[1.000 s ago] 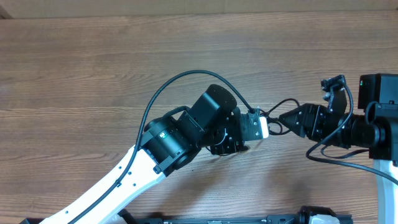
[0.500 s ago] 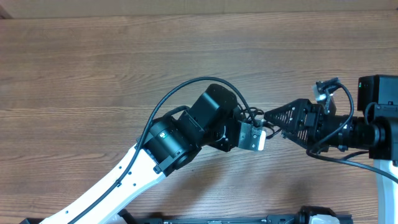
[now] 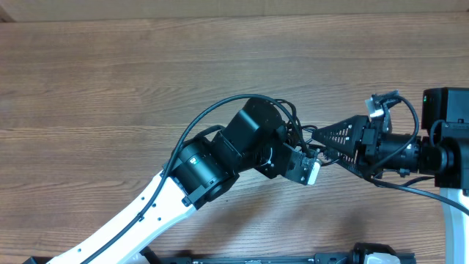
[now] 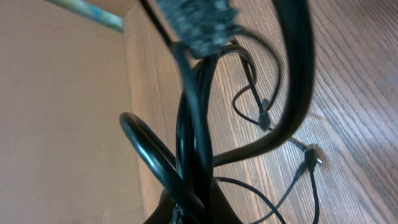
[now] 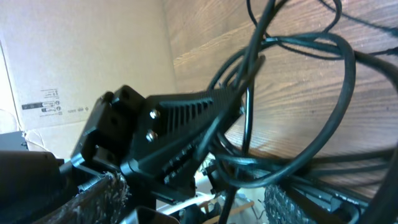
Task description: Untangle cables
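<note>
The cables [image 3: 296, 130] are a bunch of black cords hanging between my two grippers above the wooden table [image 3: 110, 88]. My left gripper [image 3: 303, 152] is shut on the bunch; in the left wrist view the cords [image 4: 193, 124] rise straight out of its jaws [image 4: 199, 214]. Thin loose ends with small plugs [image 4: 264, 118] hang over the table beyond. My right gripper [image 3: 316, 138] points left at the bunch. Its padded fingers [image 5: 196, 202] are spread wide, with several looped cords [image 5: 247, 118] passing between them.
Each arm's own thicker black cable arches over it, the left one [image 3: 198, 117] in a big loop. A cardboard wall [image 5: 81, 56] stands past the table's far edge. The right arm's forearm [image 3: 447, 147] is at the right edge.
My right gripper has moved left up to the bunch and its fingers have spread. My left wrist has turned, shifting its gripper and the cords slightly up.
</note>
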